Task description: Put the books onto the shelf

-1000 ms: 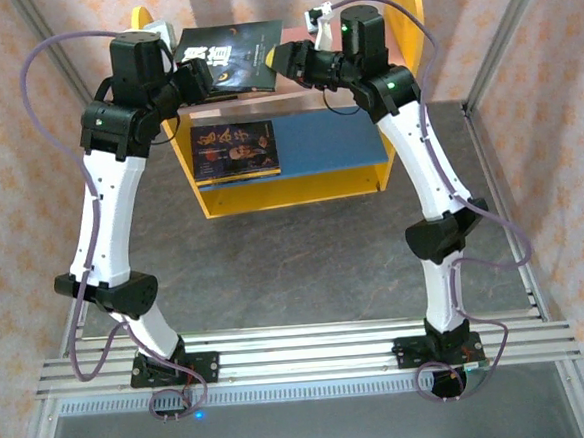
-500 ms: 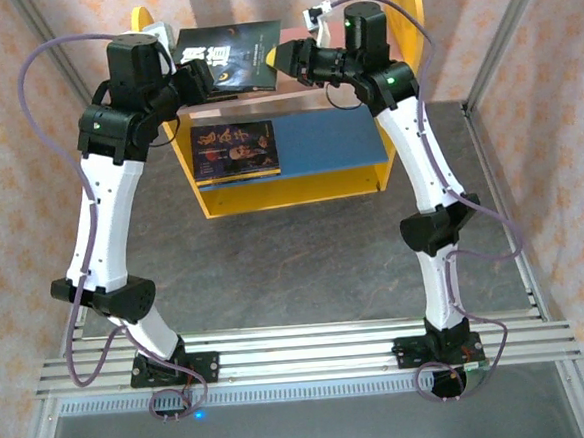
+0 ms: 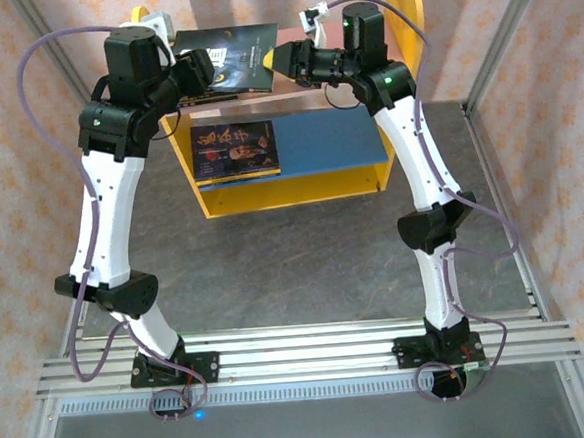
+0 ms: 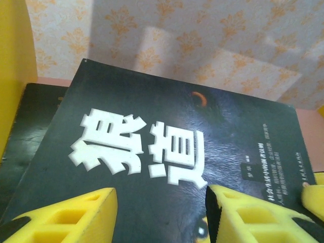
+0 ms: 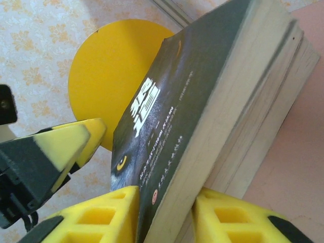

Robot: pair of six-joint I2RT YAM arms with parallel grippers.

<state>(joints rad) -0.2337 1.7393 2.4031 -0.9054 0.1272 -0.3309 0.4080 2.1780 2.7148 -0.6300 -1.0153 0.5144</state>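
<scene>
At upper centre, the dark book (image 3: 245,54) is laid on a stack (image 5: 283,86) on the shelf's (image 3: 290,191) pink upper board (image 3: 264,99). It is clamped at its edge by the right gripper (image 5: 164,196). The left gripper's (image 4: 161,195) fingers (image 4: 66,215) are held apart over its cover. A second book (image 3: 234,150) is seen on the blue lower board (image 3: 332,141).

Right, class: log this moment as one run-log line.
phase: shelving | left gripper: open, over dark paperback with white characters | right gripper: shut on its edge | book: atop another dark book, pink upper board
</scene>
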